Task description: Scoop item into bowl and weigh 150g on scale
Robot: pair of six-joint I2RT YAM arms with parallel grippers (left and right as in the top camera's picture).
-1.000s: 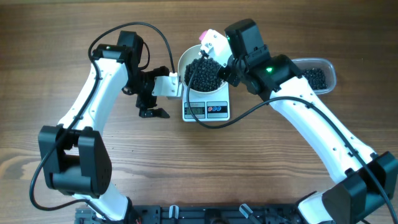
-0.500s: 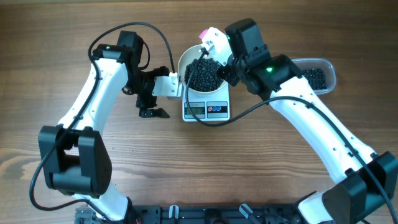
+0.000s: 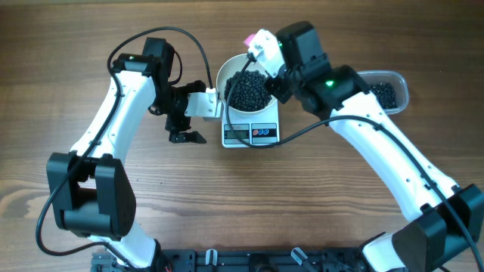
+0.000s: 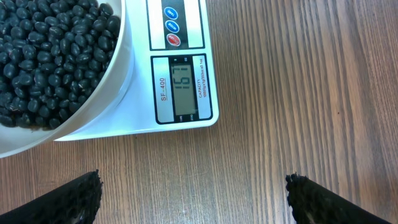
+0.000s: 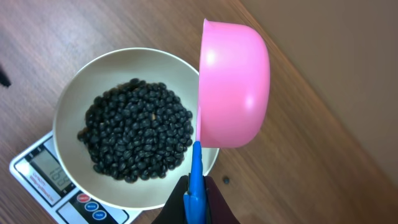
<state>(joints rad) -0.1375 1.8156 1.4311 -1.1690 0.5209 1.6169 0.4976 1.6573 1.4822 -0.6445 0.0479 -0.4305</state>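
The right claw (image 5: 196,200) is clamped tight on the blue handle (image 5: 196,167) of a pink scoop (image 5: 233,87), which hangs tipped on its side over the far rim of the white bowl (image 5: 67,106), its mouth turned toward the heap of black beans (image 5: 137,130) inside. The bowl sits on the scale (image 4: 180,37), and more beans lie in the clear tub (image 3: 396,78) off to the right. The left claw (image 4: 193,200) hangs wide and empty over the bare tabletop (image 4: 298,93), just beside the scale's front corner. The step in hand looks like the last trimming of the weight, so it wants small moves. Keep the scoop's lip over the bowl and clear of the rim, since any touch would disturb the reading. Let the display (image 4: 185,87) settle before judging, and add or lift out only a few beans at a time. The scoop's inside faces away from the wrist camera, so I cannot tell whether any beans are left in it. The digits are lit but lie sideways and are hard to read surely. The arm covers part of the tub in the overhead view.
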